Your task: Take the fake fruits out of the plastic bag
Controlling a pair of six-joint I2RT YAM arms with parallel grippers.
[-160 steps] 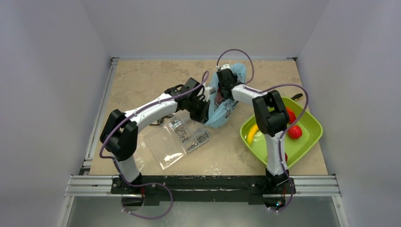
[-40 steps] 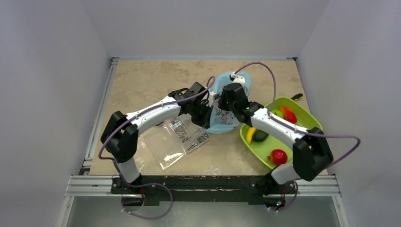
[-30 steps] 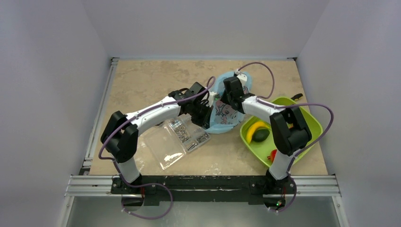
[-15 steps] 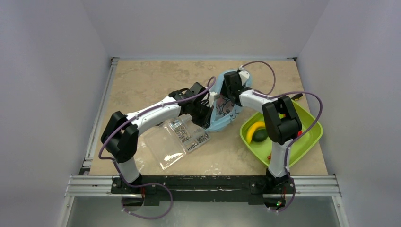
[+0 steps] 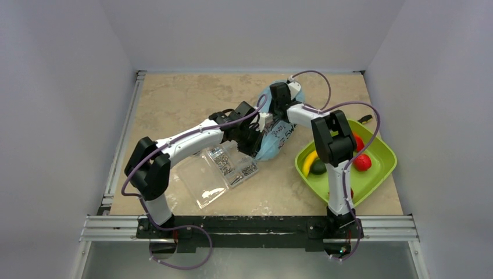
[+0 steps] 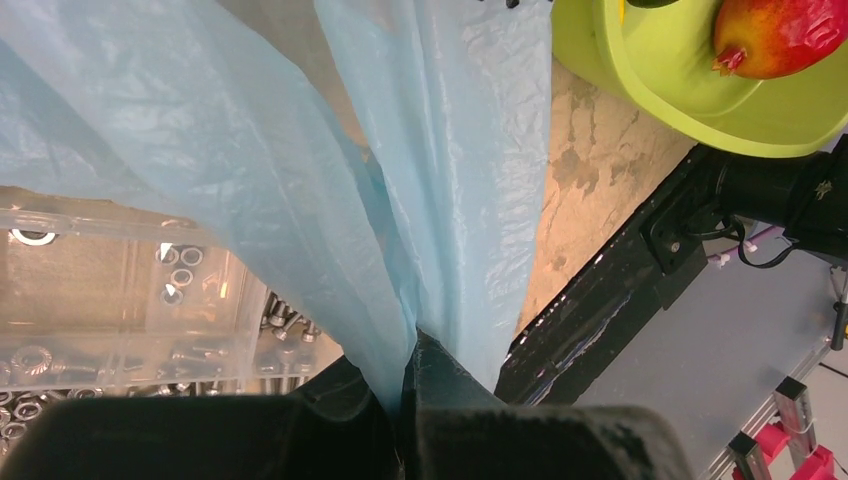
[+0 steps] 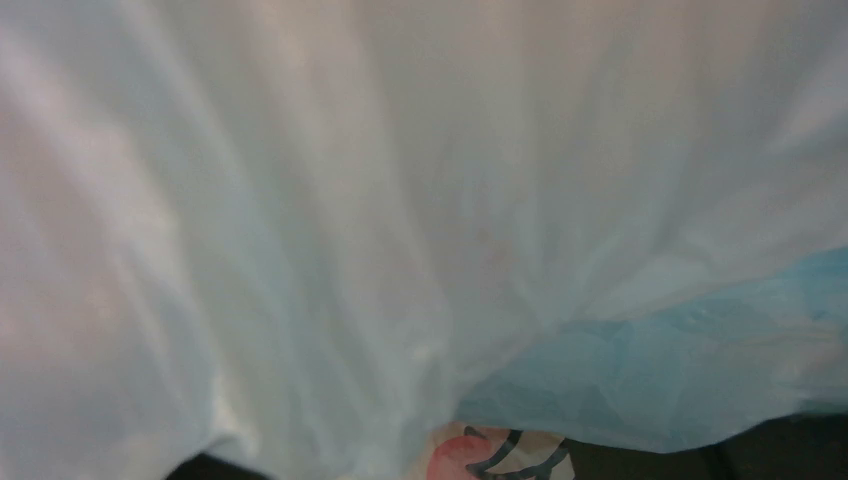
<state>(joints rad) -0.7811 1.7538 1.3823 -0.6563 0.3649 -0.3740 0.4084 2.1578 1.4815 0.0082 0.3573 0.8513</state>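
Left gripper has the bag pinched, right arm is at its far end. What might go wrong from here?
1. The right wrist view shows only the bag, so the right gripper may close on plastic alone.
2. The left gripper pinches one thin fold; a hard pull could tear it or let it slip free.
3. The bag hangs right by the box of screws; tugging might drag the box.

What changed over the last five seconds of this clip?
The right tool swung toward the tray and back; it is at the bag's far end again. A green fruit now lies in the tray by the banana; none showed there at first. Unchanged: left tool pinching the bag, box in place.
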